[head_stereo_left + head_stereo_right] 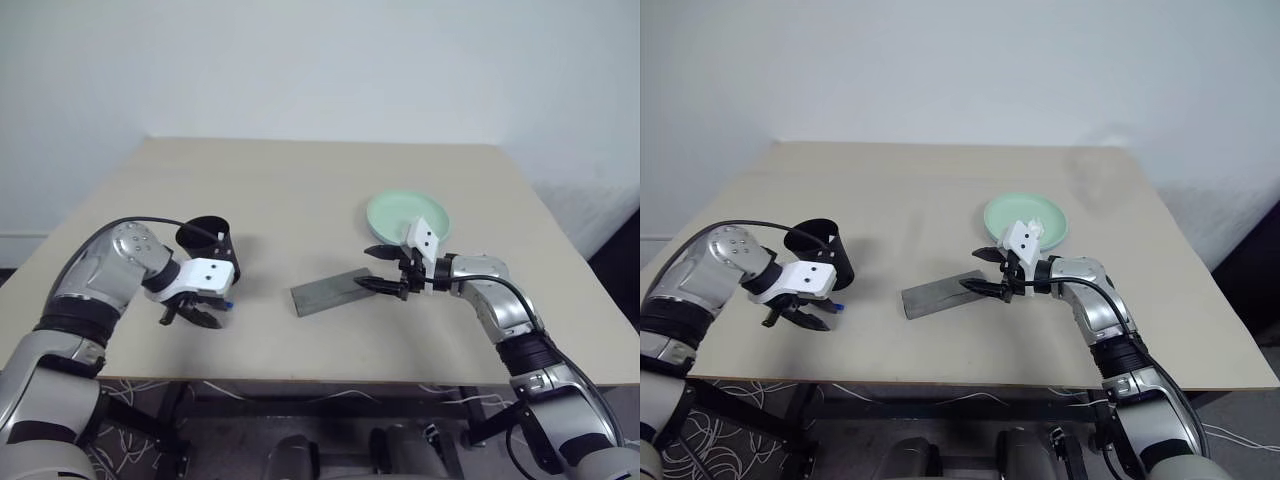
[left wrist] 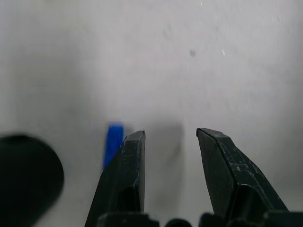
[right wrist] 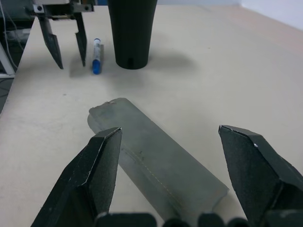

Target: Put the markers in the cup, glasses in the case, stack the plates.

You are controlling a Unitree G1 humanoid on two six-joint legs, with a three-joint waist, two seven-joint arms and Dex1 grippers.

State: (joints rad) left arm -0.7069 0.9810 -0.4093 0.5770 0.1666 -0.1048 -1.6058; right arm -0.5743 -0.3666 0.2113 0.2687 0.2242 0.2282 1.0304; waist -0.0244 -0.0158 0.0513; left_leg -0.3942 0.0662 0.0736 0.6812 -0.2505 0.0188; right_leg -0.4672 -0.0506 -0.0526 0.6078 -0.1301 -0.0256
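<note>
The left gripper (image 3: pixel 66 45), fingers parted and empty, hangs beside the blue-capped white marker (image 3: pixel 96 56) lying on the beige counter (image 1: pixel 300 190) near the black tapered plastic cup (image 1: pixel 207 245). To grasp it well, centre both fingers across the barrel before closing. The right gripper (image 3: pixel 168 165), fingers wide and empty, hovers over the closed grey oblong case (image 1: pixel 332 290).

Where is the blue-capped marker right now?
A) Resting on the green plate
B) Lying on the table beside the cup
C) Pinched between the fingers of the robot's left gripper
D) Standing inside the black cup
B: the blue-capped marker lies flat on the table next to the cup, and the left gripper stands open just beside it, holding nothing.
</note>
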